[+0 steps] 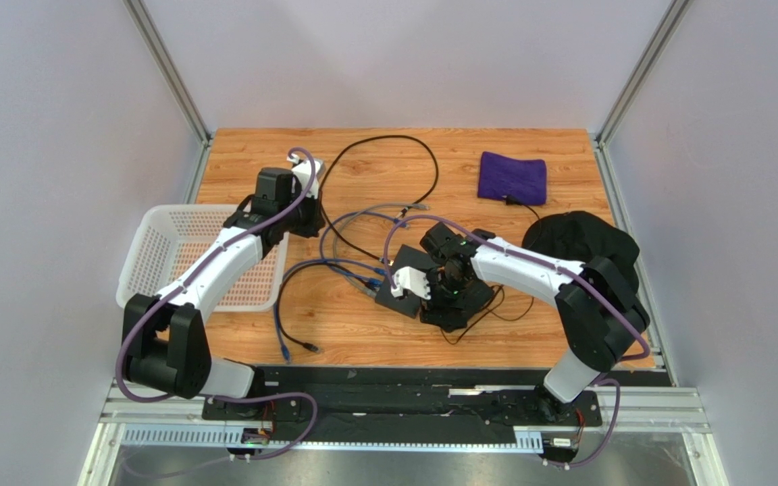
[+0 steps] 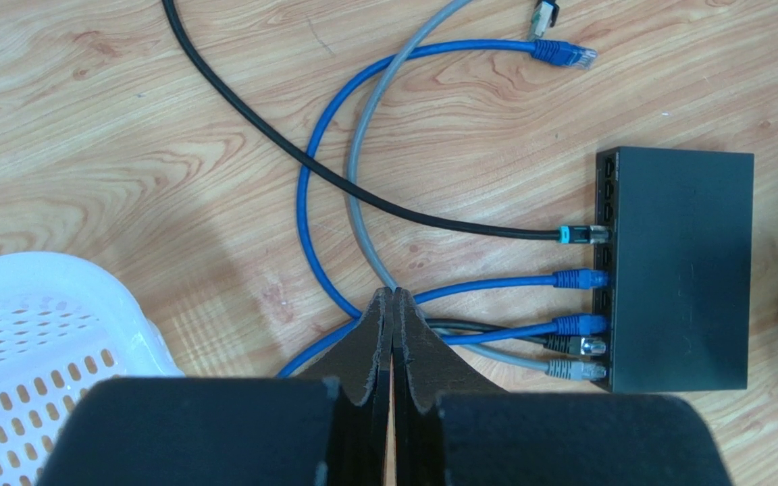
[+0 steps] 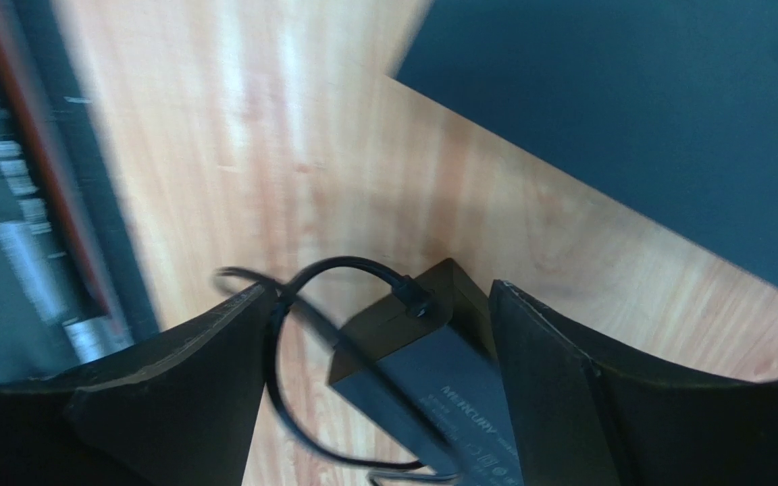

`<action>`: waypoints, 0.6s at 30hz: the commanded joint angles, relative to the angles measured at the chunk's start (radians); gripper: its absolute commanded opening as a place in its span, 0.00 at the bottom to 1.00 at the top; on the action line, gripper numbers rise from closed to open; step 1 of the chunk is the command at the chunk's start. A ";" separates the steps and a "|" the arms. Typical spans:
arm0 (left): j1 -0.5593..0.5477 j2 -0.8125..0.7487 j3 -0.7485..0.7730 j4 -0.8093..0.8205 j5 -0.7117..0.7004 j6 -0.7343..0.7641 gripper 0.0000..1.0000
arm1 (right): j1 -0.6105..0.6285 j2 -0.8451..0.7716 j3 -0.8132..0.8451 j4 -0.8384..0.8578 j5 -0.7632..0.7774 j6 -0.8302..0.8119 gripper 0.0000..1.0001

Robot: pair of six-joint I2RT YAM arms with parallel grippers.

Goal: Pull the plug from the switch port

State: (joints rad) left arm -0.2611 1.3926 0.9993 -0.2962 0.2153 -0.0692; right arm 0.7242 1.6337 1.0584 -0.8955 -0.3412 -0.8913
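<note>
Hovering left gripper [image 2: 393,294], fingers pressed together, over cables [image 2: 352,172] just beside the switch [image 2: 682,268] — lying flat mid-table, five plugs [image 2: 578,278] sitting in ports. Spreading right gripper [image 3: 378,287] wide over the brick [image 3: 413,354].

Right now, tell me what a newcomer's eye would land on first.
The tangle of blue, gray and black cables fanning from the switch at centre, five plugs in its sockets. Next, the open right fingers straddling a black power brick, and the white basket on the far left.
</note>
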 commanded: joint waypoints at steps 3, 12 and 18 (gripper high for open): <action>0.005 -0.053 -0.010 0.023 0.021 0.000 0.00 | -0.046 0.032 -0.046 0.196 0.240 0.117 0.76; 0.003 -0.017 -0.025 0.042 0.094 -0.040 0.00 | -0.195 -0.118 -0.169 0.123 0.339 0.063 0.69; 0.003 -0.003 -0.076 0.052 0.188 -0.055 0.03 | -0.338 -0.153 0.123 -0.088 0.080 0.202 0.80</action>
State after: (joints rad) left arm -0.2611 1.3838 0.9627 -0.2886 0.2962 -0.1032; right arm 0.4397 1.5387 0.9379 -0.8608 -0.0776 -0.8078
